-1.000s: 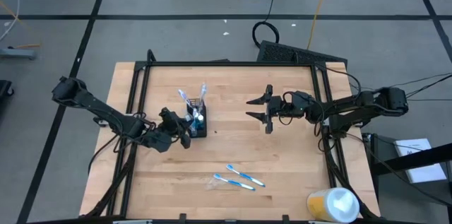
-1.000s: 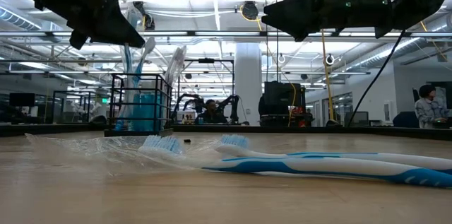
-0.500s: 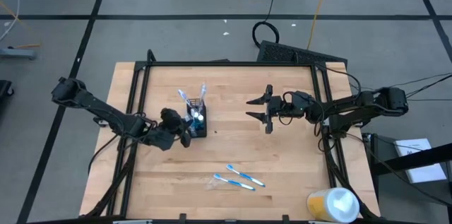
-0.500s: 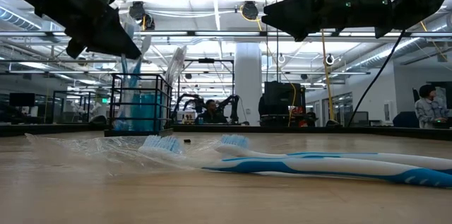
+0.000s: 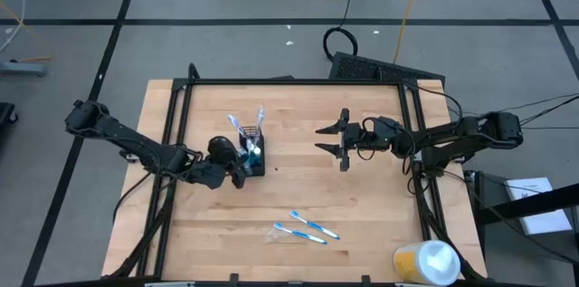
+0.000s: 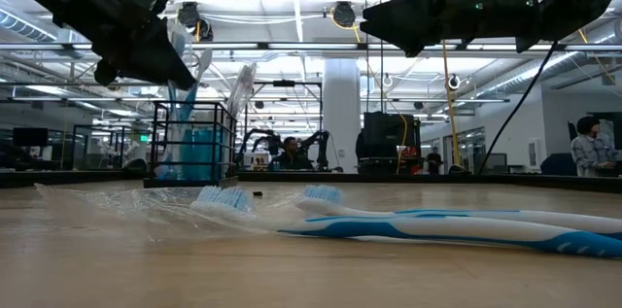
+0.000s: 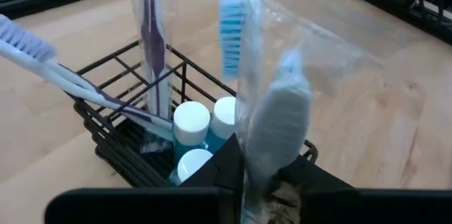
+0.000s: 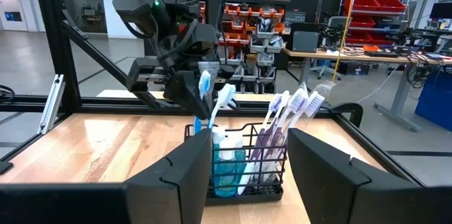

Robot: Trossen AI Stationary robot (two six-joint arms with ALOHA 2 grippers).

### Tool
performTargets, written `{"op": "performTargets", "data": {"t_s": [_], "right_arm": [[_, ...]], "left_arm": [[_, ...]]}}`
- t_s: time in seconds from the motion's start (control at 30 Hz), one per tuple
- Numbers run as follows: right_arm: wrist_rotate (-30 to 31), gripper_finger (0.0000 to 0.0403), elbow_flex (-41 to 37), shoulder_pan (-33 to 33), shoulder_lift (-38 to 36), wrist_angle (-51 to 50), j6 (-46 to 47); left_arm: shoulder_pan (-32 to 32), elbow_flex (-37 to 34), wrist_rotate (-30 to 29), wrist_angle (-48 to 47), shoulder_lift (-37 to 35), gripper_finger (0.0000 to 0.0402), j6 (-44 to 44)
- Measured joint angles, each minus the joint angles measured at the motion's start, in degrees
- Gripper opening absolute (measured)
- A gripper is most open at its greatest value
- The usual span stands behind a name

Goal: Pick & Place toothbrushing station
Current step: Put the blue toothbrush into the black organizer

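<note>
The black mesh holder (image 5: pixel 254 158) stands on the wooden table, left of centre. It holds several toothbrushes (image 8: pixel 286 114) and three white-capped blue tubes (image 7: pixel 192 121). My left gripper (image 5: pixel 238 168) is at the holder's left side, slightly open around a toothbrush in a clear wrapper (image 7: pixel 272 111). The brush's blue bristles (image 7: pixel 230 15) point up above the holder. My right gripper (image 5: pixel 336 139) is open and empty, above the table to the right of the holder. Two more blue-and-white toothbrushes (image 5: pixel 306 226) lie flat nearer the front edge. My left gripper has the wrapped toothbrush between its two fingers (image 7: pixel 233 167), on the lower part of the wrapper (image 7: pixel 263 159). The fingers come slanting down from the table's left. The brush stands nearly upright, head up, by the holder's rim (image 8: pixel 201 128). The gripper hides its lower end.
A yellow-and-white round container (image 5: pixel 427 262) stands at the front right corner. A loose clear wrapper (image 6: pixel 117 206) lies by the two toothbrushes on the table. A black frame (image 5: pixel 289 81) borders the table. A person (image 6: pixel 588 148) shows far off in the room.
My left gripper has shifted slightly beside the holder with the wrapped toothbrush, backing a little toward the table's left and then returning. It has opened slightly.
</note>
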Motion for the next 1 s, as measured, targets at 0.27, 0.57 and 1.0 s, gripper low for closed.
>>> {"op": "performTargets", "data": {"t_s": [0.27, 0.57, 1.0], "right_arm": [[-0.01, 0.0176, 0.0, 0.0, 0.0, -0.03, 0.0], [-0.01, 0.0176, 0.0, 0.0, 0.01, -0.04, 0.0], [-0.02, 0.0176, 0.0, 0.0, 0.0, -0.32, 0.0]], "left_arm": [[-0.02, 0.0, 0.58, -0.54, 0.0, 0.0024, -0.84], [-0.02, 0.0, 0.48, 1.65, -0.22, 0.0061, 0.49], [-0.02, -0.02, 0.35, 1.84, -2.67, 0.0179, 3.73]]}}
